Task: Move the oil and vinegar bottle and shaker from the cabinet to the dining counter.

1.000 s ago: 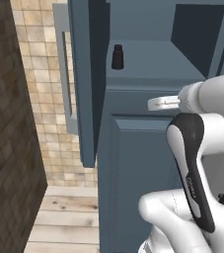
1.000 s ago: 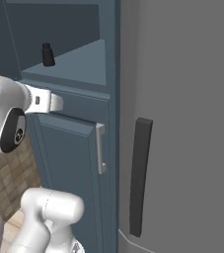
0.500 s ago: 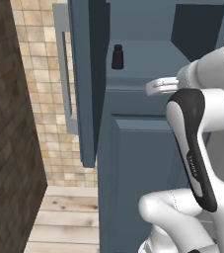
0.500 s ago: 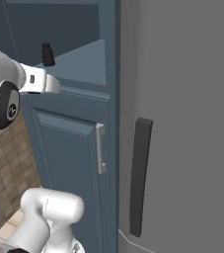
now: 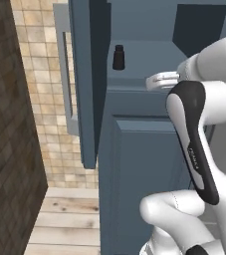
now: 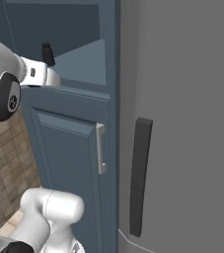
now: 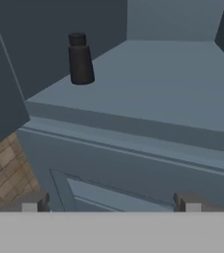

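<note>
Moved: since a second ago the arm has risen and its wrist now sits level with the shelf edge rather than below it; the shaker has stayed put.
Claw (image 7: 111,201): fingers spread wide apart, nothing between them, tips (image 7: 33,201) low in the hand view, short of the shelf's front edge and touching nothing.
Shaker (image 7: 80,59): small, near-black, upright on the shelf (image 7: 172,84), ahead of the claw and off to its left, well apart from the tips; also seen past the wrist in the left base view (image 5: 118,57) and the right base view (image 6: 47,53).
Cabinet (image 6: 79,148): slate-blue, upper door (image 5: 87,79) swung open to the claw's left; closed lower door with a grey handle (image 6: 100,148) below the claw.
Oil and vinegar bottle: cannot tell where it is.
</note>
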